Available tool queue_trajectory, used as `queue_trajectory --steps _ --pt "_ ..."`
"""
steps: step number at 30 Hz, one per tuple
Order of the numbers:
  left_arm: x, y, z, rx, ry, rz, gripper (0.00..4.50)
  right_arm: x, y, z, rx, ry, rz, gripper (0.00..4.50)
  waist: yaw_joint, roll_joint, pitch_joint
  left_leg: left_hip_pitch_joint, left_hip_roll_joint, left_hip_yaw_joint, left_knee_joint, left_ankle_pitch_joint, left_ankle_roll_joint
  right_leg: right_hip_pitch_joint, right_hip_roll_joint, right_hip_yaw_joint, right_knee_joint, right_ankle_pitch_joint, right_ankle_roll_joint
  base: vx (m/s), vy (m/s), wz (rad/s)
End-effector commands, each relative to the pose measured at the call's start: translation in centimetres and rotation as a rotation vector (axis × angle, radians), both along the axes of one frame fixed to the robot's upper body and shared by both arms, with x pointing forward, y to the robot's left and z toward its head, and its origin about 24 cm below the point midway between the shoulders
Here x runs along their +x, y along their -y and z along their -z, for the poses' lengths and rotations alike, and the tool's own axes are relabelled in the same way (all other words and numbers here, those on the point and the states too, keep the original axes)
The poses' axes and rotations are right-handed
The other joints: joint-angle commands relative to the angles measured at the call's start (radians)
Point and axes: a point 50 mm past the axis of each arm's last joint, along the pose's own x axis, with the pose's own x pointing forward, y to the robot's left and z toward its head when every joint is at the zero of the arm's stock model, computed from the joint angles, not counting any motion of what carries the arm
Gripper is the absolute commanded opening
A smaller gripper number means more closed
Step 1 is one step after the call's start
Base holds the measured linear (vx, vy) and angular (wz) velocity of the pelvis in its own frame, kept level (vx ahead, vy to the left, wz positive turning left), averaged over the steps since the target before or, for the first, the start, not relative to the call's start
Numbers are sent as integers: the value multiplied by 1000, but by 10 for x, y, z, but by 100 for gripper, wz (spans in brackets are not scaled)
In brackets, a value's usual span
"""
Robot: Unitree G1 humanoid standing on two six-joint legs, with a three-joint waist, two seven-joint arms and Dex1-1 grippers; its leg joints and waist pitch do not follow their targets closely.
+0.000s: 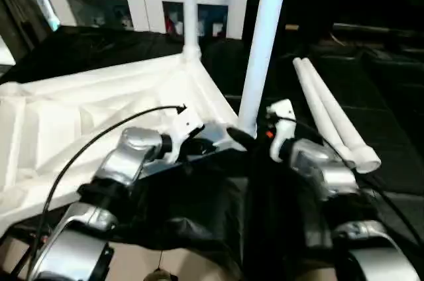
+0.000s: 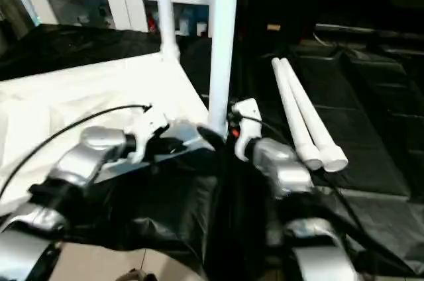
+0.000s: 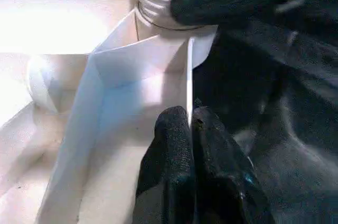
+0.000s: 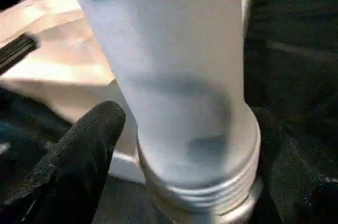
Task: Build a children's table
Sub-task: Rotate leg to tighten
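Leg [image 1: 264, 42] standing in near corner socket of upturned table [image 1: 79, 115]; right gripper [image 4: 174, 145] spread around it, left gripper [image 3: 191, 145] pinching table rim. Next, likely closing right gripper on the leg to screw it in further.

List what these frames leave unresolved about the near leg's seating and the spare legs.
- Near leg: its top is cut off by the head views' upper edge.
- Its threaded base: thread still shows above the socket, but how many turns remain is unclear.
- Two loose legs: end details too blurred.
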Motion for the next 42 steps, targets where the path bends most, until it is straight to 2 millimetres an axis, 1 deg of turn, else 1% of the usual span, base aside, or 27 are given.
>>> queue_trajectory --steps 1,2,6,7,9,11,13,17,21,22,24,25,26,27,28,31,32,33,34,35,36,37,38,39,40,41,42 --pt "-5 18 -16 -105 52 126 0 -12 -15 2 9 -17 -191 409 5 -4 -68 20 45 -24 -69 -270 19 41 -85 47 -87 -322 -192 0 0 0" --pt "-6 16 -15 -101 42 135 0 -14 -10 1 1 -10 -221 383 7 -5 -68 19 45 -23 -68 -270 21 41 -85 47 -86 -322 -191 0 0 0" --pt "-10 10 -13 -85 18 164 0 -17 -1 -3 -6 -2 -253 370 14 -6 -68 21 46 -23 -68 -267 21 40 -86 47 -86 -333 -193 0 0 0" --pt "-11 8 -12 -83 12 170 0 -17 0 -4 -9 -2 -261 359 15 -6 -67 21 47 -22 -68 -267 20 39 -86 47 -87 -337 -192 0 0 0" --pt "-13 7 -12 -82 1 181 0 -18 1 -4 -18 -1 -274 338 19 -6 -66 23 47 -22 -68 -279 14 35 -85 47 -89 -360 -184 0 0 0" --pt "-15 7 -12 -81 -7 195 0 -18 1 -4 -23 -1 -283 331 21 -7 -67 24 49 -23 -69 -280 11 35 -86 48 -88 -357 -185 0 0 0" --pt "-16 6 -11 -79 -13 200 0 -19 0 -5 -24 -2 -296 305 22 -8 -67 23 49 -23 -70 -275 11 35 -86 48 -86 -346 -186 0 0 0" --pt "-18 7 -10 -77 -17 204 0 -22 -3 -3 -20 -9 -318 288 23 -11 -66 22 47 -23 -69 -270 12 36 -87 48 -87 -355 -181 0 0 0" --pt "-15 11 -9 -73 3 167 0 -23 -7 4 -20 -23 -283 284 22 -12 -66 22 46 -23 -69 -270 12 35 -87 48 -88 -364 -175 0 0 0" --pt "-11 14 -10 -79 18 128 0 -21 -8 7 -24 -25 -231 283 21 -12 -65 22 46 -24 -69 -271 10 34 -87 48 -89 -371 -173 0 0 0" --pt "-8 16 -11 -83 26 106 0 -20 -9 10 -28 -29 -198 283 17 -13 -64 22 45 -25 -70 -282 4 33 -88 47 -92 -394 -167 0 0 0" --pt "0 22 -13 -94 45 32 0 -15 -12 16 -43 -48 -83 282 15 -12 -61 26 44 -24 -70 -296 -1 27 -88 48 -97 -424 -161 0 0 0" --pt "5 26 -15 -99 56 -14 0 -11 -14 19 -45 -65 -6 282 12 -11 -62 29 43 -27 -69 -310 -14 27 -90 47 -99 -456 -155 0 0 0" --pt "8 29 -16 -100 63 -42 0 -9 -16 21 -45 -77 42 282 10 -12 -61 29 43 -28 -71 -317 -18 26 -90 46 -101 -471 -152 0 0 0" --pt "11 31 -17 -104 66 -72 0 -7 -17 22 -43 -87 83 282 9 -13 -61 31 41 -29 -69 -326 -20 26 -91 45 -104 -493 -142 0 0 0" --pt "17 40 -21 -118 73 -128 0 -1 -24 25 -19 -136 212 282 5 -13 -61 32 39 -28 -69 -331 -16 23 -90 46 -108 -504 -134 0 0 0" --pt "20 43 -22 -116 80 -153 0 1 -27 25 -7 -144 244 282 4 -14 -64 26 39 -28 -69 -310 -10 27 -89 46 -106 -477 -131 0 0 0" --pt "22 46 -23 -111 92 -172 0 4 -30 25 -3 -155 298 282 2 -8 -67 27 41 -27 -70 -302 -12 26 -87 48 -102 -439 -140 0 0 0" --pt "24 50 -24 -106 103 -188 0 6 -33 25 -2 -163 340 282 4 -9 -67 26 41 -28 -71 -295 -13 28 -87 47 -100 -422 -143 0 0 0" --pt "24 56 -25 -104 119 -178 0 9 -42 22 -13 -137 368 282 3 -6 -70 25 40 -26 -70 -282 -15 28 -87 47 -96 -381 -155 0 0 0" --pt "24 58 -25 -107 125 -163 0 9 -46 20 -22 -112 350 282 2 -6 -69 24 40 -26 -70 -281 -15 29 -86 48 -95 -367 -159 0 0 0" --pt "23 60 -25 -109 130 -148 0 9 -50 19 -29 -91 328 282 3 -9 -71 21 39 -24 -68 -266 -8 35 -86 48 -91 -329 -168 0 0 0" --pt "22 60 -25 -110 132 -140 0 9 -52 18 -34 -80 314 282 4 -9 -73 19 38 -23 -67 -246 6 38 -86 48 -87 -290 -175 0 0 0" --pt "21 61 -24 -106 139 -114 0 8 -54 17 -46 -54 277 282 5 -9 -72 18 38 -21 -67 -237 15 39 -85 48 -87 -278 -180 0 0 0" --pt "20 61 -24 -102 144 -102 0 8 -55 16 -58 -42 262 337 5 -9 -71 17 38 -21 -67 -237 17 40 -85 48 -87 -279 -181 0 0 0" --pt "19 61 -24 -103 148 -85 0 7 -56 16 -52 -43 245 351 6 -9 -70 18 38 -21 -67 -242 20 40 -86 47 -89 -296 -178 0 0 0" --pt "18 60 -23 -105 144 -74 0 7 -56 16 -38 -47 231 351 6 -11 -69 19 39 -22 -68 -248 20 40 -86 47 -90 -315 -176 0 0 0"
